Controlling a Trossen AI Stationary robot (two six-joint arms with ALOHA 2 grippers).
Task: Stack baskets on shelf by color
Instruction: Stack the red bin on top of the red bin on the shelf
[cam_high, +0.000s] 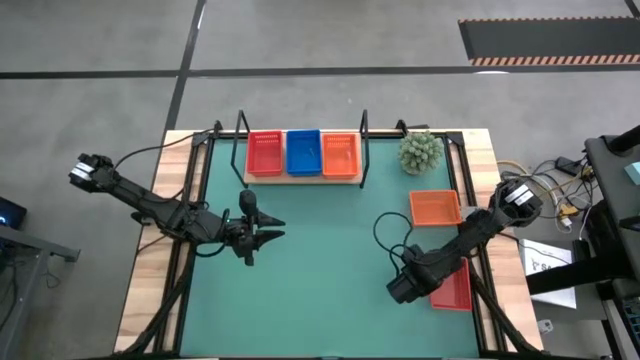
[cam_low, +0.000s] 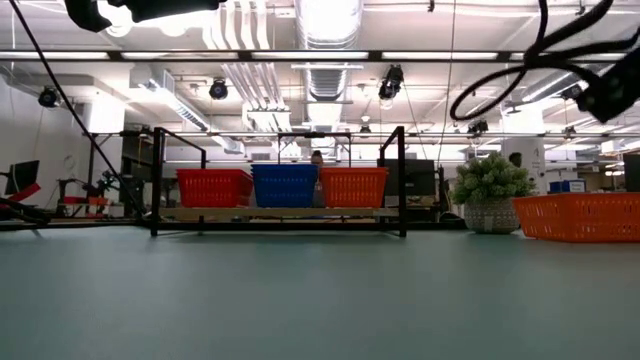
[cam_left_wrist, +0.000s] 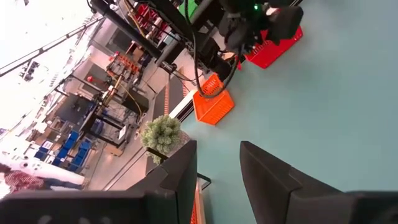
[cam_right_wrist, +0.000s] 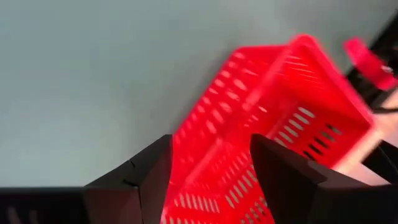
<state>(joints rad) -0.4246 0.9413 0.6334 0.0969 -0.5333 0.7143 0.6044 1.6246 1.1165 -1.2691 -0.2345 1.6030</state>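
Right gripper (cam_high: 403, 288): lower right of the high view, at the left edge of the red basket (cam_high: 455, 287) that lies on the green table (cam_high: 330, 260) near its right border. In the right wrist view the fingers (cam_right_wrist: 140, 177) stand spread, and the basket's rim and mesh wall (cam_right_wrist: 249, 124) show through the gap between them. No pinch seen; whether a finger touches the rim cannot be told.

Key relation: basket lies directly ahead of and partly under the right gripper, to the right of it in the high view. Long axis runs top-to-bottom in the high view, roughly parallel to the table's right edge. Judgement: jaws need to straddle the near wall, then close.

Orange basket (cam_high: 435, 207): loose on the table, upper right, just below the plant (cam_high: 420, 151).

Shelf (cam_high: 305, 172): upper centre of the high view. Holds, left to right, a red stack (cam_high: 265, 153), blue stack (cam_high: 303, 152), orange stack (cam_high: 340, 154). Red stack is the far-left slot, i.e. well apart from the right gripper, diagonally up-left across the table.

Left gripper (cam_high: 262, 228): centre-left of the high view, fingers (cam_left_wrist: 180, 174) apart, empty. It sits nearer the shelf's red stack; the right arm is nearer both loose baskets.
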